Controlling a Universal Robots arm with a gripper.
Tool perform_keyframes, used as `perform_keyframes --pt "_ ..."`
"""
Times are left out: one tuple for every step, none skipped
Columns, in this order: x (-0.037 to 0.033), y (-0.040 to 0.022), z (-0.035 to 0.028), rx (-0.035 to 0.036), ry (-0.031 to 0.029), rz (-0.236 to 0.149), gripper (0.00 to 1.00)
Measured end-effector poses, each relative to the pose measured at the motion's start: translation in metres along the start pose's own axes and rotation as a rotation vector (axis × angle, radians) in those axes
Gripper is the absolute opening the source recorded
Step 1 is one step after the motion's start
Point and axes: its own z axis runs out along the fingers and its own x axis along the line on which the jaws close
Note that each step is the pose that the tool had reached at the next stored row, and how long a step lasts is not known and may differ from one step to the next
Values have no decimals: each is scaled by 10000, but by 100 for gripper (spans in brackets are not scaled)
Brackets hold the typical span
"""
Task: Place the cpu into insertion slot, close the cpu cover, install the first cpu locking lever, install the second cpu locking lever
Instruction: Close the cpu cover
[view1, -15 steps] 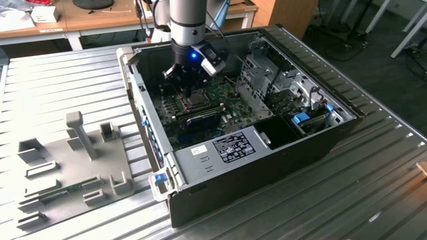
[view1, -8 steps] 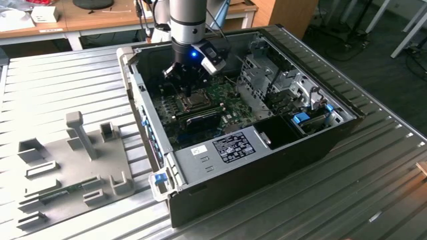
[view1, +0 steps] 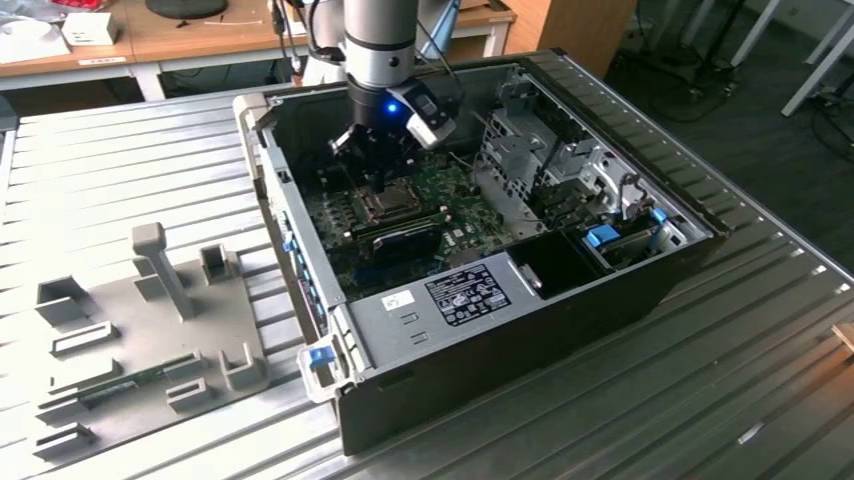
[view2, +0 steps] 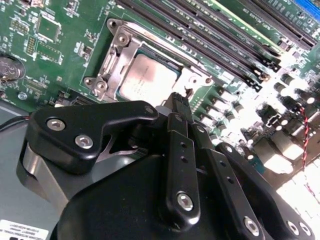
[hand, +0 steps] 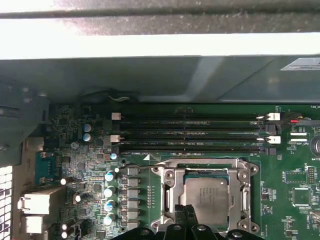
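Gripper (view2: 179, 101) is hovering with fingertips pinched narrow and nothing seen between them, just beside the cpu cover (view2: 111, 70). The cpu (view2: 147, 77) is lying flat in the insertion slot (hand: 205, 163), framed by the cover. Judging the cover thin, stiff and springy, best taken at its edge tab; the chip is light and fragile.

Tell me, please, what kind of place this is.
Probably a robotics lab or workshop: a robot arm reaches into an open computer case on a ribbed metal table, with wooden office desks behind.
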Motion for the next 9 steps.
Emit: perform_keyframes --pt "-15 0 0 1 1 0 10" --pt "-33 0 1 2 1 1 10" --pt "-53 0 2 1 1 2 10" --pt "-72 0 3 1 0 1 10" --pt "-91 0 4 0 0 1 10" --pt "-110 0 5 0 0 1 10" --pt "-128 0 6 0 0 1 10" --pt "-144 0 8 0 0 1 10" --pt "-163 1 9 0 0 2 10"
